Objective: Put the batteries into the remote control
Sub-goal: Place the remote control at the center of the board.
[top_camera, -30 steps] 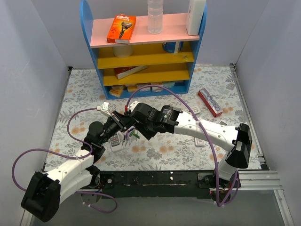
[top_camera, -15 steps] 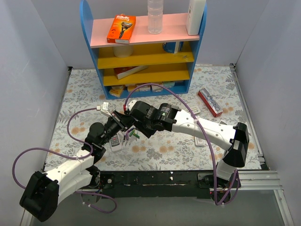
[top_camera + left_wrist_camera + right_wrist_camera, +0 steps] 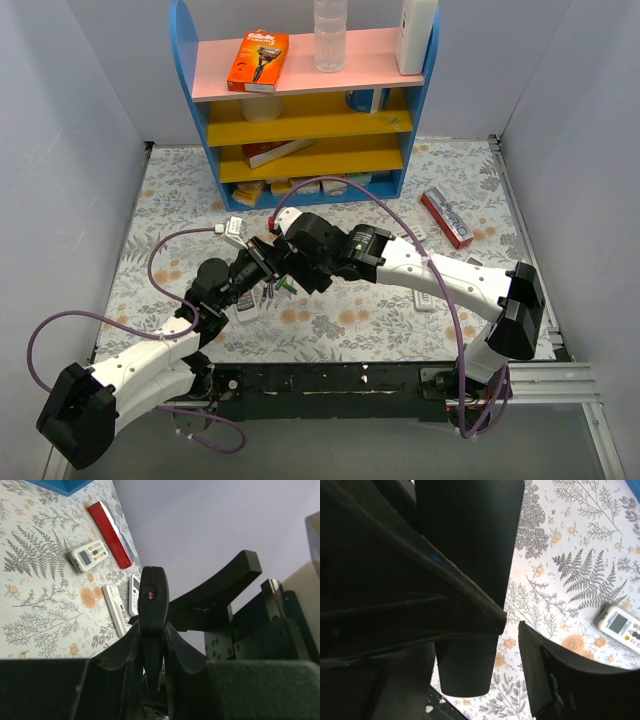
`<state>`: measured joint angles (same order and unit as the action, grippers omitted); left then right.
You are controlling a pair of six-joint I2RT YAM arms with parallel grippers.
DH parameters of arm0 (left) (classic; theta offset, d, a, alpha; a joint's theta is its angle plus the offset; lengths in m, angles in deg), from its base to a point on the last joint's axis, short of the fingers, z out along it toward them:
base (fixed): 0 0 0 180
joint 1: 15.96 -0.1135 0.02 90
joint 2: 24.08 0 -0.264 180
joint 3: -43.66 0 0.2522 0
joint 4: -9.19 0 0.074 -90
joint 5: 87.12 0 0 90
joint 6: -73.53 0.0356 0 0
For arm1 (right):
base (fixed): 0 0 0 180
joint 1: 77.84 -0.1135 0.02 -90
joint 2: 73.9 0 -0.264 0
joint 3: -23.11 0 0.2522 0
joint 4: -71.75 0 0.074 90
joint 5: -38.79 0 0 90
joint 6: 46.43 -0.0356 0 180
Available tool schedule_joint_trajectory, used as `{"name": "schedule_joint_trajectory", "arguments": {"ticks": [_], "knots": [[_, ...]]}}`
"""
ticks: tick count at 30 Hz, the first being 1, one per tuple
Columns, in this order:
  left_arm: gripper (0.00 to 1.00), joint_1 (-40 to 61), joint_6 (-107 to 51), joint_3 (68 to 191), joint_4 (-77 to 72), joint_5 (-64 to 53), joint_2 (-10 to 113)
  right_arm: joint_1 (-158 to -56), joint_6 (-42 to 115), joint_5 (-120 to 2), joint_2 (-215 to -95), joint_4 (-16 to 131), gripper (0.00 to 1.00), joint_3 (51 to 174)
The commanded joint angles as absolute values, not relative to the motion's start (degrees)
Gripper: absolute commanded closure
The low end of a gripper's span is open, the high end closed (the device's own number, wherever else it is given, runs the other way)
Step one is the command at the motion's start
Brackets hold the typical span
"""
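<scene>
Gripping the slim black remote control (image 3: 153, 605) tight between the left fingers (image 3: 129, 647), upright, held up off the floral tabletop (image 3: 40, 580). Crowding in close beside it with the right fingers (image 3: 545, 680), spread open. Down on the tabletop just below both wrists, spotting the batteries (image 3: 280, 289), green and purple, beside a grey-white remote (image 3: 243, 301)

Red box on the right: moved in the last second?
No. The red box lies just where it did, right of the blue shelf.
</scene>
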<state>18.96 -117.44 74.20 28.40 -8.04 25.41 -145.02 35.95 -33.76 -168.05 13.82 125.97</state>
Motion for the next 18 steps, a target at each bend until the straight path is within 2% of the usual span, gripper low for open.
{"name": "schedule_joint_trajectory", "arguments": {"ticks": [1,6,9,13,15,16,18], "knots": [[1.0,20.0,-116.7,78.3,25.7,-11.4,25.0,-143.7,34.0,-34.9,-161.9,27.3,0.24,119.7],[1.0,20.0,-117.4,79.1,26.1,-11.8,26.5,-143.1,33.7,-34.6,-159.8,27.8,0.21,117.6],[1.0,20.0,-116.8,80.6,24.3,-11.8,27.1,-142.8,33.8,-34.5,-159.4,27.6,0.27,117.0],[0.96,20.0,-116.4,80.8,23.5,-11.0,26.6,-142.4,33.9,-35.2,-158.7,27.4,0.45,114.9],[0.95,20.0,-116.3,81.0,23.1,-10.6,26.4,-142.2,33.7,-35.7,-158.0,27.1,0.51,113.3],[0.9,20.0,-116.3,81.3,22.8,-10.4,26.4,-142.0,33.6,-35.8,-157.8,27.0,0.59,112.5],[0.77,19.9,-115.9,81.7,21.7,-10.0,26.4,-141.7,33.1,-36.2,-156.4,27.0,0.67,111.1]]}}
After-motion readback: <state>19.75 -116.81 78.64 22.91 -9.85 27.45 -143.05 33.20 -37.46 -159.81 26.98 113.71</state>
